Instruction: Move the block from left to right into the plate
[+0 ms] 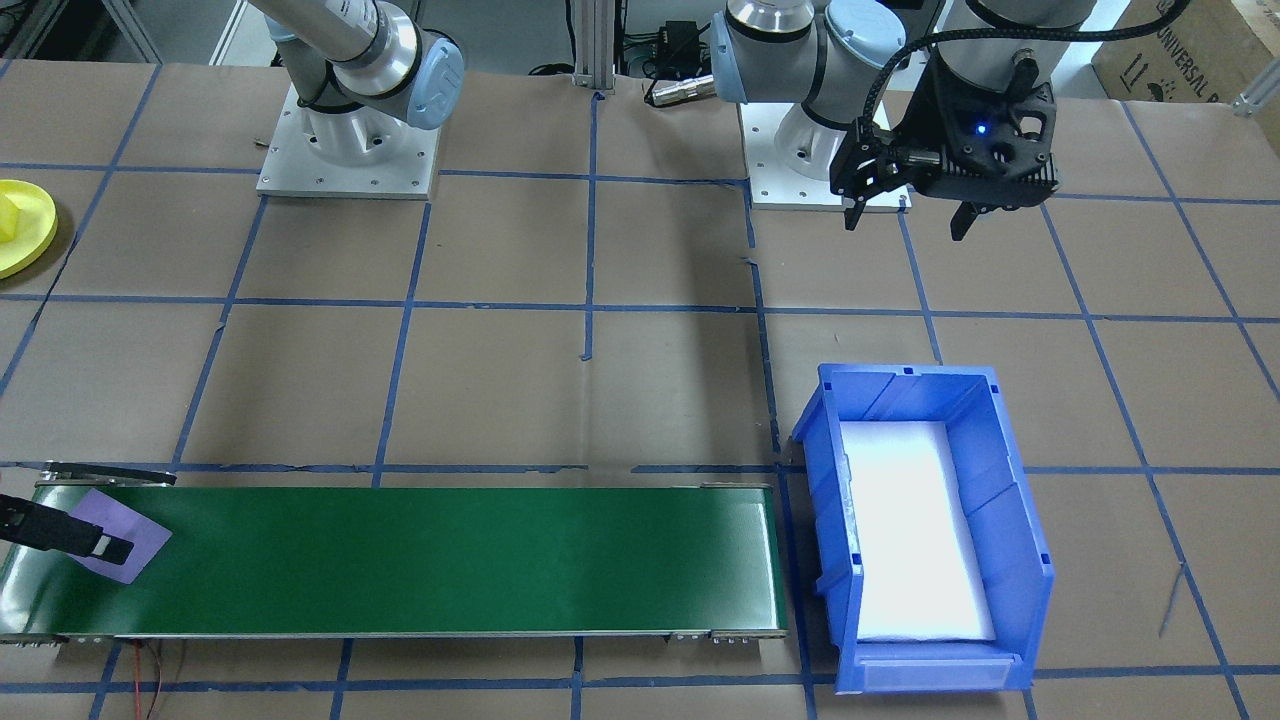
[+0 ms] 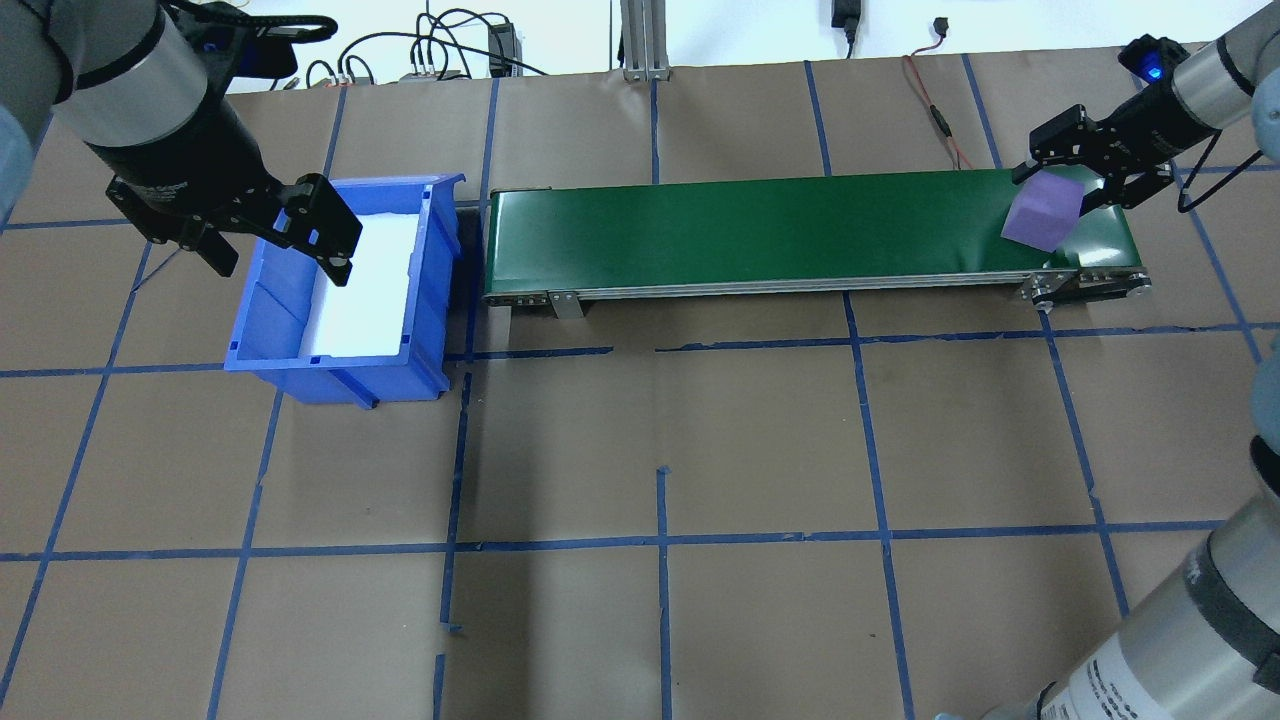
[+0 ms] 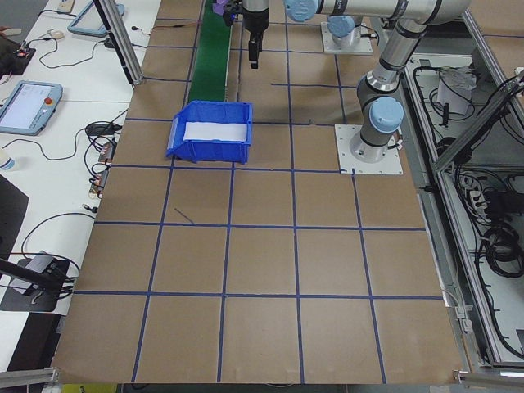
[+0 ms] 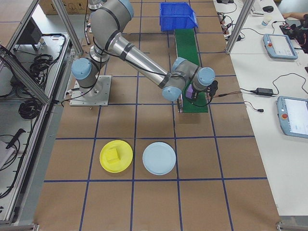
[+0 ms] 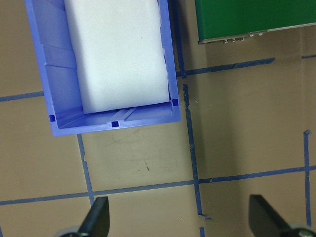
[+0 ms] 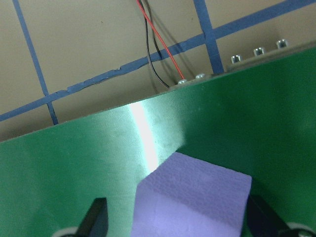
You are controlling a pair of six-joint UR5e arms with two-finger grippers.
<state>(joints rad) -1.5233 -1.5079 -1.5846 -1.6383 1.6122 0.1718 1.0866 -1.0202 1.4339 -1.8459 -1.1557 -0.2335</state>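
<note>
Overhead exterior view: right hand (image 2: 1075, 185) is at the conveyor belt (image 2: 780, 225) end nearest the desk's right edge, fingers straddling the purple block (image 2: 1043, 213). Block sits on the belt, turned at an angle to its long edges. Right wrist view shows a finger (image 6: 96, 217) on each side of the block, a visible gap on the left side, the right one at or almost at the foam. So the hand is partly spread and, by my reading, not yet clamped; whether the right finger touches cannot be told.

Step in hand, as judged: close on the block and lift it clear. To do it well, square the fingers to two opposite flat faces, not across corners, since the foam would likely twist or squash. Close gently, lift straight up off the belt before any sideways travel, then carry toward the yellow plate (image 4: 116, 156), which lies on the desk well apart from the belt, toward the desk's right end. A yellow cube (image 4: 113, 155) already lies in it; aim for bare plate beside it. A pale blue plate (image 4: 159, 158) lies just beside; do not confuse them.

Pose: right arm reaches far out from its base across the desk, wrist bent down over the belt end. Left hand (image 2: 280, 240) hangs spread wide and empty above bare desk beside the blue bin (image 2: 340, 375) near the belt's other end, idle.
</note>
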